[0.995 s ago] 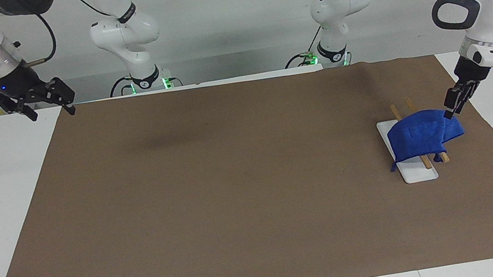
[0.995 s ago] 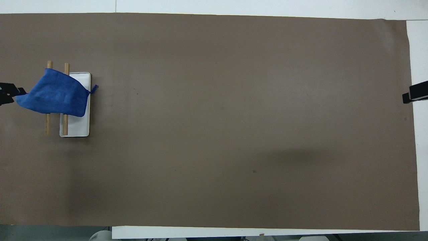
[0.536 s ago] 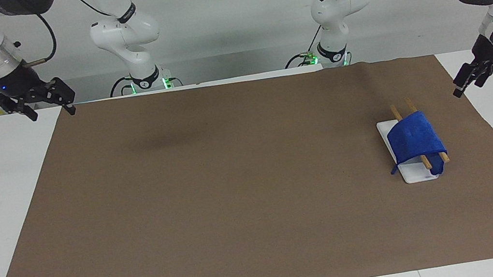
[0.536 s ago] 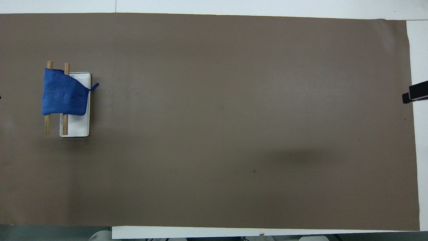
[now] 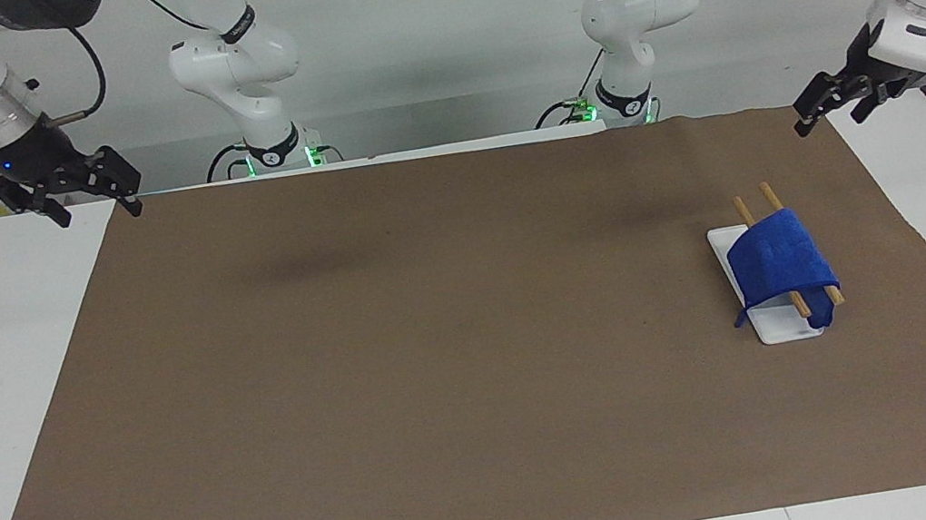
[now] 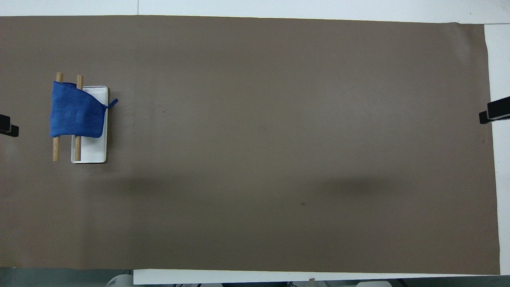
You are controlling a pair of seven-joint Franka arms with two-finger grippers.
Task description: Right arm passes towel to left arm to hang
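Bright blue cloth towel [image 5: 780, 262] draped over two wooden rails [image 5: 793, 304] on white tray [image 5: 787, 328], left-arm end. Left gripper [image 5: 827, 104] spread, empty, over mat corner. Right gripper [image 5: 84, 190] spread, waiting. Hang looks done; retreat high, avoid snagging loop.

Bright even overhead light; soft faint shadows on mat [image 5: 439, 346]; sharp.

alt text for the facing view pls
A blue towel hangs draped over two wooden rods above a white tray on a brown mat. The left gripper and right gripper, both open, hold nothing at the table's ends.
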